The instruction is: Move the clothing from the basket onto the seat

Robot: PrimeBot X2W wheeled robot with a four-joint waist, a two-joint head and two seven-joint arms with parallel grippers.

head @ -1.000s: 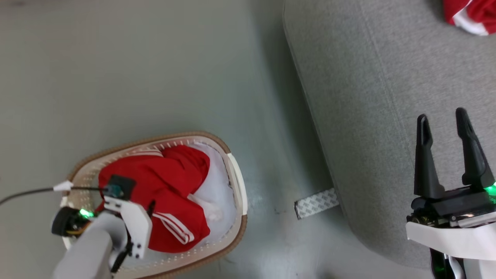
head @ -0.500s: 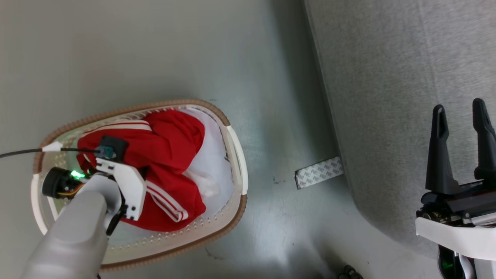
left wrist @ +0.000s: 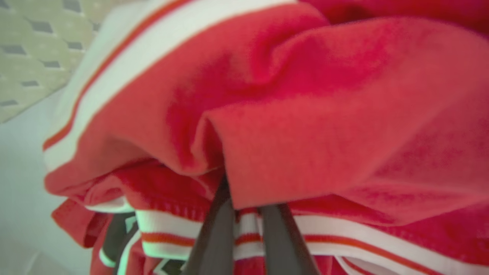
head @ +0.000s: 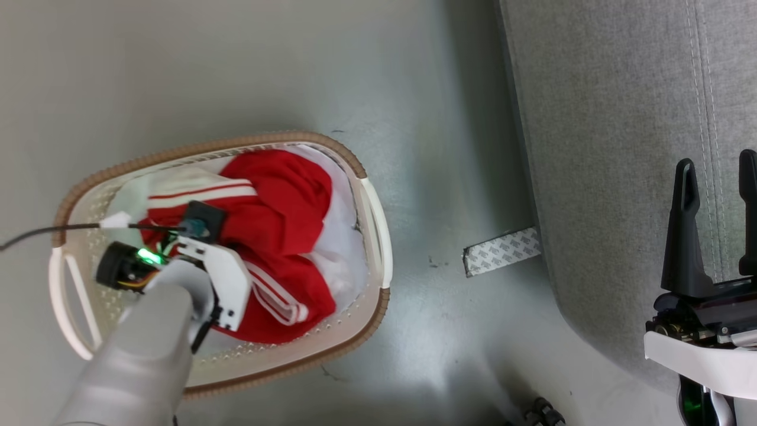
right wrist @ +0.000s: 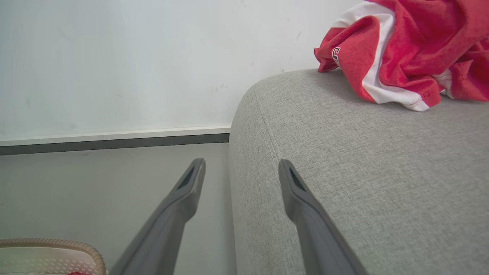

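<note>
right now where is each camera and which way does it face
Head view: up high, looking down on basket and seat; left forearm, open right jaws.
Left wrist view: inside the basket, facing the clothing; left jaws pinching a red fold.
Right wrist view: low beside the seat, facing the wall; right jaws open.
Shared: head and right wrist views both show basket and seat.

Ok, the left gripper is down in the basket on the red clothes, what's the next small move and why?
Probably lift the left gripper straight up. Its fingers look pinched on a fold of the clothing inside the basket, so raising it should pull that garment clear of the rim before carrying it to the seat. The right gripper hangs open over it.
</note>
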